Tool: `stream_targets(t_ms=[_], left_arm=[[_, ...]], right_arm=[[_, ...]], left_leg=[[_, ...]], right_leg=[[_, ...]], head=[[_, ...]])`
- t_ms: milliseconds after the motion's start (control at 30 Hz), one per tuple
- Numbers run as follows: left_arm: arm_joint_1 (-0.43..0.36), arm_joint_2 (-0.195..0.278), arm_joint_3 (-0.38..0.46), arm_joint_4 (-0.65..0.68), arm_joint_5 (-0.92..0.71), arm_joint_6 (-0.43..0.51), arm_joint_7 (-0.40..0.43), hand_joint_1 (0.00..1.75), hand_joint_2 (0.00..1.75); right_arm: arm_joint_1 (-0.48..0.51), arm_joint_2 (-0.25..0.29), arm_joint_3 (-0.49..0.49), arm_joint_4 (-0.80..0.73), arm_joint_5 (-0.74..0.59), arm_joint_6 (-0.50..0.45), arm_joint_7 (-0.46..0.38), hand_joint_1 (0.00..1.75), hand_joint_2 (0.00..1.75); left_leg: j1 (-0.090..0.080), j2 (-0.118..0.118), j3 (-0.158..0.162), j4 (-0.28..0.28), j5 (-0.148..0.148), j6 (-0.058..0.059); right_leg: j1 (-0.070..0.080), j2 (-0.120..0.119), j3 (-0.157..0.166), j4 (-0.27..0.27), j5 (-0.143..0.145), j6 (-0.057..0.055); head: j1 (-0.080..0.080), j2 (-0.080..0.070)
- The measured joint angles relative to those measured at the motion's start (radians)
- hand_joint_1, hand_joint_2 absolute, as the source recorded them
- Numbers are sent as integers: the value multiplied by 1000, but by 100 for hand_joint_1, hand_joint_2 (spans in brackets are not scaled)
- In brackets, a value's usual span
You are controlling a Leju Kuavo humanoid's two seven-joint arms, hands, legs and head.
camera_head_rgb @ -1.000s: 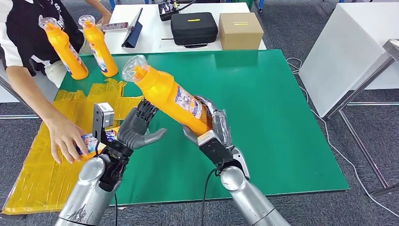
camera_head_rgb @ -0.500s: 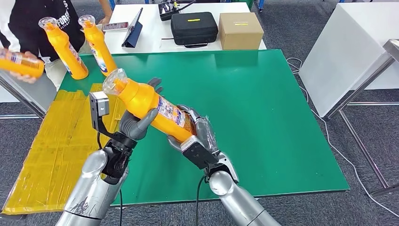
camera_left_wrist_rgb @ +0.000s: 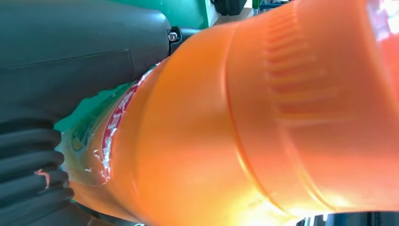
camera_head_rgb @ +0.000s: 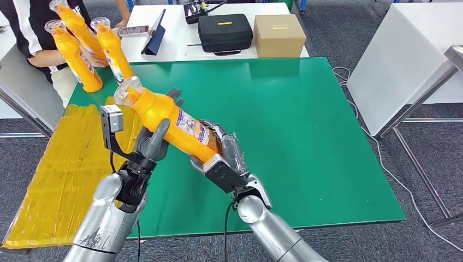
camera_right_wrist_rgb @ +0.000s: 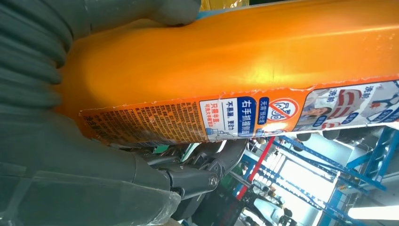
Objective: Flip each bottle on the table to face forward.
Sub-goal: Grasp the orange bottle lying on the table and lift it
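Held aloft above the green table [camera_head_rgb: 306,125], an orange bottle [camera_head_rgb: 172,125] lies tilted, clear cap toward 10 o'clock, base toward 4 o'clock, roughly at the scene's centre-left. Gripped at the base end by the right hand [camera_head_rgb: 221,158], fingers wrapped around the lower body and the printed label; seen close in the right wrist view as the bottle [camera_right_wrist_rgb: 235,61] clamped against the grey thumb and palm of that hand [camera_right_wrist_rgb: 84,155]. Near the shoulder, the left hand [camera_head_rgb: 155,143] open around it, thumb laid up across the front, dark fingers curling round behind; in the left wrist view the bottle [camera_left_wrist_rgb: 263,127] close against the left hand [camera_left_wrist_rgb: 61,70]. Both hands at the same bottle, only the right closed on it, left toward 9 o'clock of it, right toward 4 o'clock.

Standing upright at the table's 10 o'clock corner: a second orange bottle [camera_head_rgb: 75,57] and a third orange bottle [camera_head_rgb: 113,54], side by side. Just above them, toward 11 o'clock, a fourth orange bottle [camera_head_rgb: 79,30], tilted, held by a person [camera_head_rgb: 33,24] in a dark shirt. Spread over the table's 8 o'clock side, a yellow sheet [camera_head_rgb: 65,169], crumpled. Beyond the green table at 12 o'clock, a white table [camera_head_rgb: 174,43] bearing a black case [camera_head_rgb: 224,33], a cardboard box [camera_head_rgb: 278,35] and a tablet [camera_head_rgb: 154,33] propped on its stand.
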Motion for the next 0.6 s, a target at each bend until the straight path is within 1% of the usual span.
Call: stream_targets(t_ms=[33,100,133,167,233,267,333,433,600], left_arm=[[0,-1,1,0,-1,2,1,0,175],[0,-4,2,0,-6,9,0,0,175],[-1,-6,3,0,-10,14,-1,7,175],[-1,-8,3,0,-13,17,-3,43,175],[-1,-11,3,0,-20,25,-8,120,175],[-1,-12,3,0,-24,30,-12,151,175],[-1,-13,3,0,-31,39,-18,158,175],[-1,-15,3,0,-36,47,-23,173,175],[-2,-15,3,0,-44,57,-29,175,175]], right_arm=[[-2,1,1,3,-1,0,0,175,175],[-5,3,2,10,-2,0,2,175,175],[-7,5,3,14,-3,0,2,175,175],[-8,6,3,17,-4,0,3,175,175],[-10,8,4,23,-5,0,4,175,175],[-12,9,5,26,-5,0,5,175,175],[-15,10,6,31,-6,0,6,175,175],[-18,10,7,38,-7,0,6,175,175],[-21,11,10,44,-10,2,6,175,175]], left_leg=[[0,0,0,0,0,0],[0,0,0,0,0,0],[0,0,0,0,0,0],[0,0,0,0,0,0],[0,0,0,0,0,0],[0,0,0,0,0,0],[0,0,0,0,0,0],[0,0,0,0,0,0],[0,0,0,0,0,0]], right_leg=[[0,0,0,0,0,0],[0,0,0,0,0,0],[0,0,0,0,0,0],[0,0,0,0,0,0],[0,0,0,0,0,0],[0,0,0,0,0,0],[0,0,0,0,0,0],[0,0,0,0,0,0],[0,0,0,0,0,0]], head=[[0,0],[0,0],[0,0],[0,0],[0,0],[0,0],[0,0],[0,0],[0,0]])
